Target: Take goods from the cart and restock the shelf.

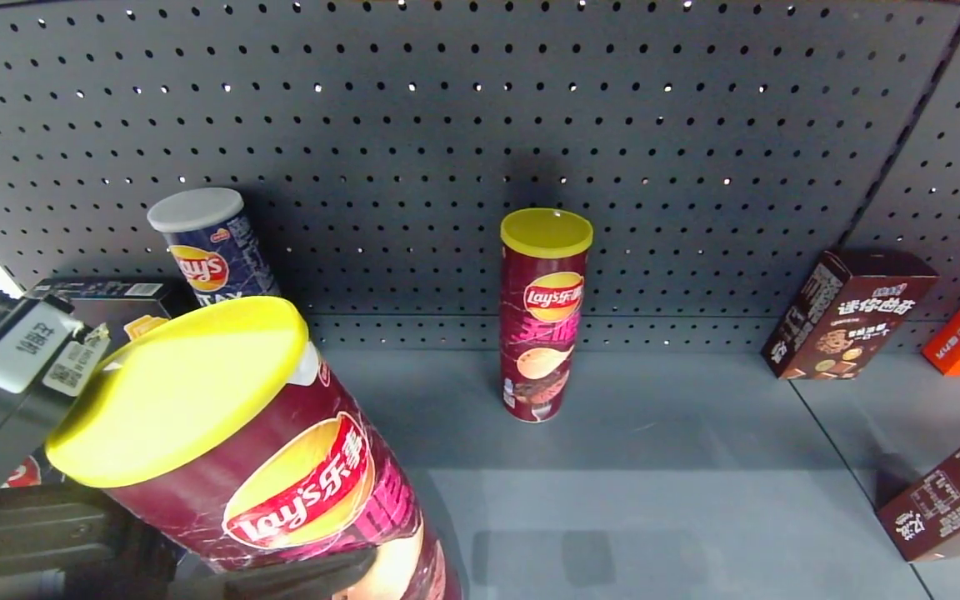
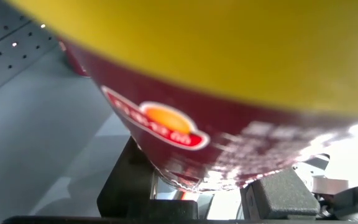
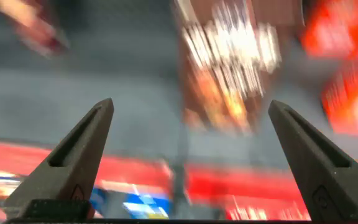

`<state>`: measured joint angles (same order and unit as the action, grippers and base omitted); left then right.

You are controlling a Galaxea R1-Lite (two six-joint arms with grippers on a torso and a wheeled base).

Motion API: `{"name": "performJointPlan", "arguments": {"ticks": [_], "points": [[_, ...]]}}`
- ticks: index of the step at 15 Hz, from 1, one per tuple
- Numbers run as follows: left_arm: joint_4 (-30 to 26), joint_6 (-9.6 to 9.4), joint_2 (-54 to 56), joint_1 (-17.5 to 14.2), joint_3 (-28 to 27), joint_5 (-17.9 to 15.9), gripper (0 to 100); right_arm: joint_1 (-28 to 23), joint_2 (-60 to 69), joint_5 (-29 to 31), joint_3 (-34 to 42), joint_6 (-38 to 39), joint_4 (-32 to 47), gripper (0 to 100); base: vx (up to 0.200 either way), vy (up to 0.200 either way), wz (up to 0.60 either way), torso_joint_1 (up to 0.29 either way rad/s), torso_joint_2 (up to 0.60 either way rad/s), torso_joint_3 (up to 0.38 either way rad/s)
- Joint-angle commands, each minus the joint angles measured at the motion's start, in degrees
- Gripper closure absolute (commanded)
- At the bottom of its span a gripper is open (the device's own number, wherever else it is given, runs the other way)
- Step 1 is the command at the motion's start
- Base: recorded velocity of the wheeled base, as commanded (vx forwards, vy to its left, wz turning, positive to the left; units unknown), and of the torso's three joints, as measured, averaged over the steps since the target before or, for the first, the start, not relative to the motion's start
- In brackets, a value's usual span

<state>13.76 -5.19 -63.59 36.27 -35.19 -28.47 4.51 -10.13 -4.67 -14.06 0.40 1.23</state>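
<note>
Tube (image 1: 280,467) in left pincer (image 2: 207,190); upright tube (image 1: 544,317) well apart from box (image 1: 847,317).

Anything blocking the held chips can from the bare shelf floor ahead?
Nothing visible. The left claw grips the held can at front left; bare shelf floor lies open between the blue can and the standing can.

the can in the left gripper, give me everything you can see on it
The held can is a tall maroon tube, cardboard by its look, with a yellow plastic lid on top and a red-and-yellow logo on its side. It leans, lid toward the robot's left, at the head view's lower left, in front of the grey shelf; its base is out of frame. The left gripper clamps its lower body between dark fingers.
</note>
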Motion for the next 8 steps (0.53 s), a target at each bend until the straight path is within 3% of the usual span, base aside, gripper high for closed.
{"name": "performJointPlan", "arguments": {"ticks": [1,2,3,6,8], "points": [[0.04,0.01,-0.05,-0.32,0.13,-0.01,100,6.3,-15.01,-3.86,-13.1,-0.49,0.35,0,0.0,0.0,0.0,0.0,0.0,0.0],[0.04,0.01,-0.05,-0.32,0.13,-0.01,100,6.3,-15.01,-3.86,-13.1,-0.49,0.35,0,0.0,0.0,0.0,0.0,0.0,0.0],[0.04,0.01,-0.13,-0.5,0.13,-0.1,100,8.76,-21.6,-7.9,-18.46,-1.81,0.44,0,0.0,0.0,0.0,0.0,0.0,0.0],[0.04,0.01,-0.13,-0.5,-0.05,-0.1,100,10.87,-28.37,-8.51,-21.8,-6.38,0.35,0,0.0,0.0,0.0,0.0,0.0,0.0],[0.04,0.01,-0.13,-0.5,-0.05,-0.1,100,15.26,-38.3,-9.22,-27.6,-8.75,0.0,0,0.0,0.0,0.0,0.0,0.0,0.0]]}}
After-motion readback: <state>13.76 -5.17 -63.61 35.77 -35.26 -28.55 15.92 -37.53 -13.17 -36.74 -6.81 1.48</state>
